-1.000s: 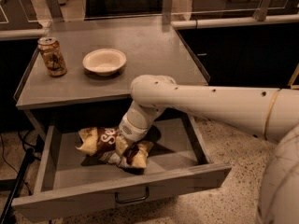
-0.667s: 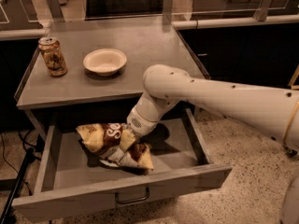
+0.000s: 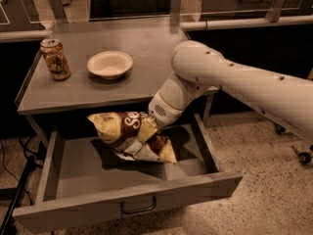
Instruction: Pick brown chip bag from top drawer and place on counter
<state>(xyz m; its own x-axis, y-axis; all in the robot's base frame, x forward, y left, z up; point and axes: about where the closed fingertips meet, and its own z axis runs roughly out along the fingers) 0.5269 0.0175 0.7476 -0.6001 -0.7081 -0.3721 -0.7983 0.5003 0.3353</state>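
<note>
Hanging from the gripper [image 3: 148, 129], fingers closed on its middle, the brown chip bag [image 3: 122, 130] was clear of the top drawer [image 3: 73, 173] floor, long axis left-right, with the counter [image 3: 146, 48] edge just above and behind it.

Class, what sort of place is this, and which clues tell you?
Probably a robot test lab: a metal counter with an open drawer, a speckled floor, and an arm whose gripper holds a chip bag above the drawer.
</note>
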